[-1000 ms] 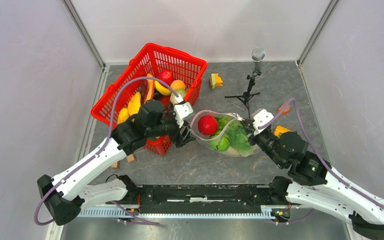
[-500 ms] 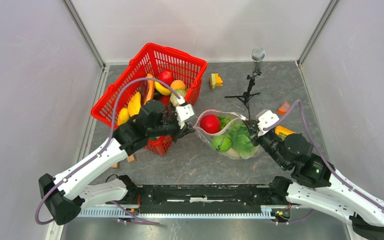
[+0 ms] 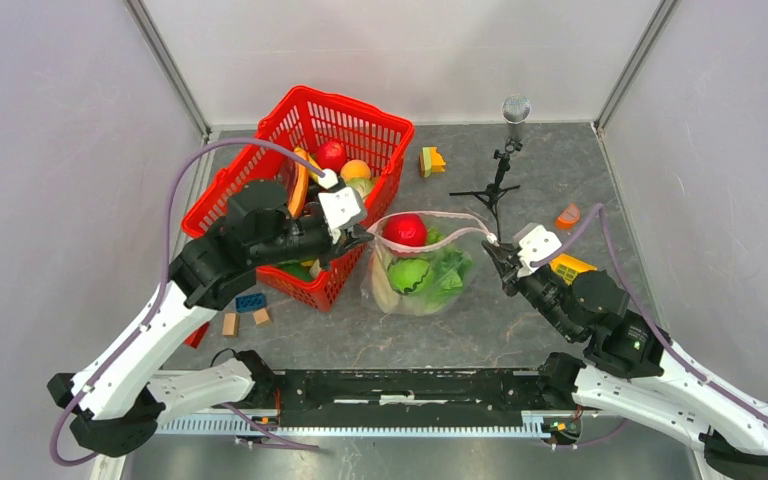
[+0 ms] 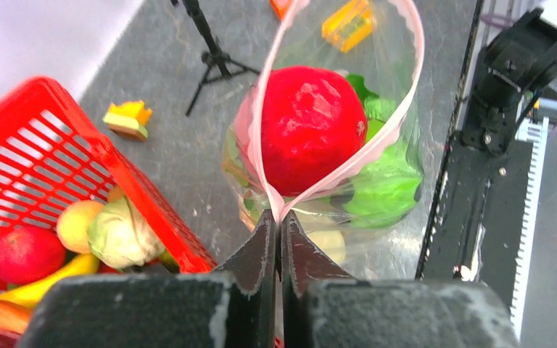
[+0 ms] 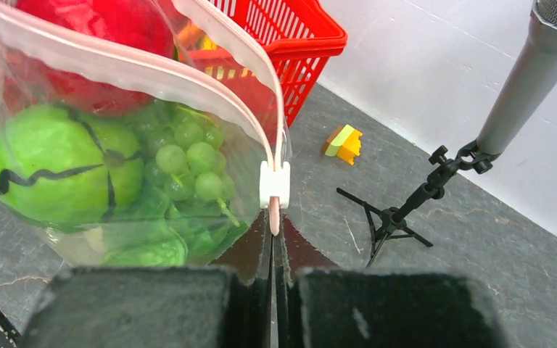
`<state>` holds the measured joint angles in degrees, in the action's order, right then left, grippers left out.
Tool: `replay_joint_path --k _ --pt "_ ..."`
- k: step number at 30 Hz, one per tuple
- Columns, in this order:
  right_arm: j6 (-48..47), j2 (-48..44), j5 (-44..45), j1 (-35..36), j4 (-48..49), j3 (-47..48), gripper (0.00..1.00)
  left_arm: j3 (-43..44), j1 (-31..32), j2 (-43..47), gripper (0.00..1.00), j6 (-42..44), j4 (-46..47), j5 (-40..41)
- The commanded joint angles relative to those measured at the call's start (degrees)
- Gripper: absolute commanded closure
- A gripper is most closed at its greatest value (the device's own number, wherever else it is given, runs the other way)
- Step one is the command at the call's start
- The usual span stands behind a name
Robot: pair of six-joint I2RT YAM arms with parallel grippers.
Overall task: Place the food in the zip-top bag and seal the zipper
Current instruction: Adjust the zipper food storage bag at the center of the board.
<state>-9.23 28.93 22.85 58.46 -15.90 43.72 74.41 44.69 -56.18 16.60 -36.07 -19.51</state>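
The zip-top bag [image 3: 415, 275] is held upright near the middle of the table [image 3: 560, 160], just beside the near right corner of the red basket [image 3: 355, 115]; its lower part hangs clear above the table. It is already loaded: a round red fruit [image 3: 404, 230] is lodged at the top, with a green fruit [image 5: 51, 170], grapes [image 5: 188, 159] and lettuce [image 4: 388, 185] seen below it through the plastic. The zipper [image 3: 440, 217] is not sealed: its two pink lips are bowed apart into an eye shape around the red fruit.

Each end of that strip is pinched. The left tool [image 3: 358, 238] is closed on the zipper's left end, where the lips meet, and the right tool [image 3: 493, 255] is closed on the right end, just below the white slider [image 5: 274, 184].

The step in hand is judged to be the sealing. For this to go well, the red fruit should first be settled deeper, since it sits between the lips and would block them. The two ends are best drawn apart along the line of the strip, so that the lips are pulled straight and flat against each other. Tension should be raised gently, because thin plastic can slip from a narrow pinch. Only once the lips are aligned should the slider be run along the whole strip, with the far end held firm. The microphone stand [image 3: 500, 180] toward the far edge is best avoided by the right arm.
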Motion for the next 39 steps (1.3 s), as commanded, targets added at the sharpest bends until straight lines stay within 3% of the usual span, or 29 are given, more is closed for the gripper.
replay_joint_path --k 1,7,14,18,23,30,39 --pt "0.26 -0.44 -0.82 -0.18 3.28 -0.13 1.00 0.74 -0.40 -2.02 0.98 2.59 -8.65 1.75" --pt "0.63 0.16 -3.54 -0.20 1.76 -1.15 1.00 -0.97 -0.39 -0.35 0.98 1.08 -8.39 -0.66" --pt "-0.64 3.57 -10.61 -0.26 -0.45 -0.55 1.00 -4.26 -0.39 0.56 0.98 -0.97 -6.70 2.29" --pt "-0.23 6.72 -9.68 -0.52 -1.97 0.84 1.00 -4.78 -0.40 1.12 0.98 -0.81 -6.04 4.79" --pt "1.09 11.14 -12.63 -4.87 -3.70 3.52 1.00 -5.33 -0.42 0.93 0.98 -0.86 -4.39 5.51" --pt "0.80 13.61 -35.36 -23.15 0.55 2.49 1.00 -6.27 -0.48 -0.72 0.98 -1.47 -2.24 5.24" --pt "-5.09 13.75 -59.10 -33.60 0.45 4.15 1.00 -4.84 -0.57 -0.92 0.98 0.15 -1.66 0.28"
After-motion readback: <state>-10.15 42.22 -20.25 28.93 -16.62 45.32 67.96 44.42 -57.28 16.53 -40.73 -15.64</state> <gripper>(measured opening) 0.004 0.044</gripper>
